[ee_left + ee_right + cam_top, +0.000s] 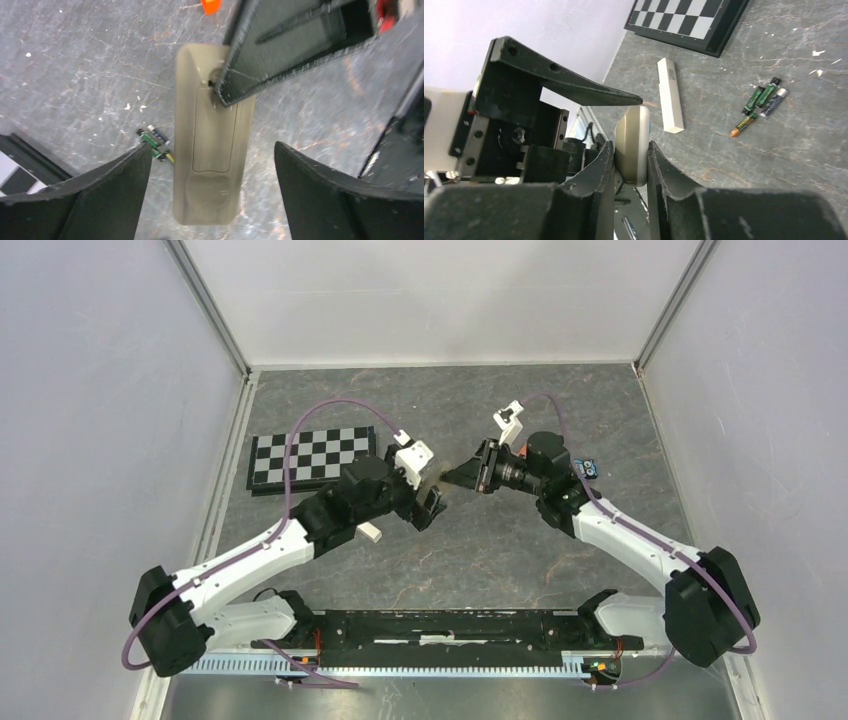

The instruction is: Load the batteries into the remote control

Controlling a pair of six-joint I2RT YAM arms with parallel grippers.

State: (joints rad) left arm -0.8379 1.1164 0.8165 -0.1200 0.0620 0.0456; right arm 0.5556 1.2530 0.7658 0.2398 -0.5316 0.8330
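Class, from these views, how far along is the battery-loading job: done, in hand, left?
Done: nothing loaded; the batteries lie loose on the table. In hand: the right gripper pinches the remote control by one end, with the left gripper open around it. Left: open its back, which looks closed, and fit the batteries.

- The table (560, 410) is covered in a scratched, grey marbled surface.
- It is enclosed on three sides by plain pale walls (90, 440).
- Metal posts (212, 305) are set at both far corners.
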